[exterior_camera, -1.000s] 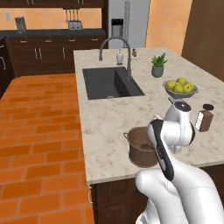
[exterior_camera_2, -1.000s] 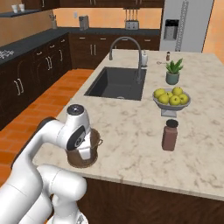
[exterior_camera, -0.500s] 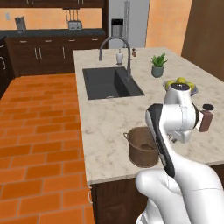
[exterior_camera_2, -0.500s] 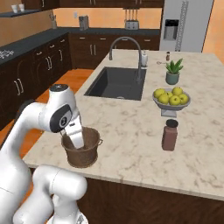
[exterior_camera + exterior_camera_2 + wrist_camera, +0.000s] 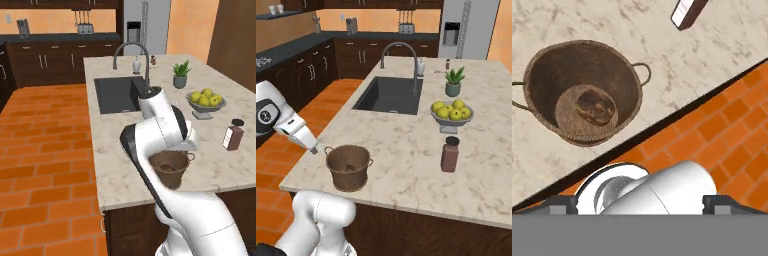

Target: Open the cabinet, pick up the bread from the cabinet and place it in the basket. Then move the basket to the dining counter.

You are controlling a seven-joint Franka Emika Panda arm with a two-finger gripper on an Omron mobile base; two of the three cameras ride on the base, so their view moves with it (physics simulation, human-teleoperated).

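Observation:
The brown woven basket (image 5: 348, 166) stands upright on the dining counter (image 5: 406, 150), near its front edge. In the hand view the basket (image 5: 582, 90) is seen from above, with the bread (image 5: 595, 106), a small brown lump, lying on its bottom. My gripper (image 5: 312, 146) hangs on my side of the basket and high above its rim, apart from it. Its dark fingertips (image 5: 559, 202) stand wide open with nothing between them. In the left base view my arm covers part of the basket (image 5: 170, 167).
A brown bottle (image 5: 449, 155) stands right of the basket, with a bowl of yellow-green fruit (image 5: 451, 112) and a potted plant (image 5: 454, 82) behind it. The dark sink (image 5: 388, 95) and faucet (image 5: 401, 57) lie farther back. Orange brick floor (image 5: 45, 150) runs left of the counter.
My hand has lifted off the basket's rim and drawn back toward my base, past the counter's edge. The basket has not moved.

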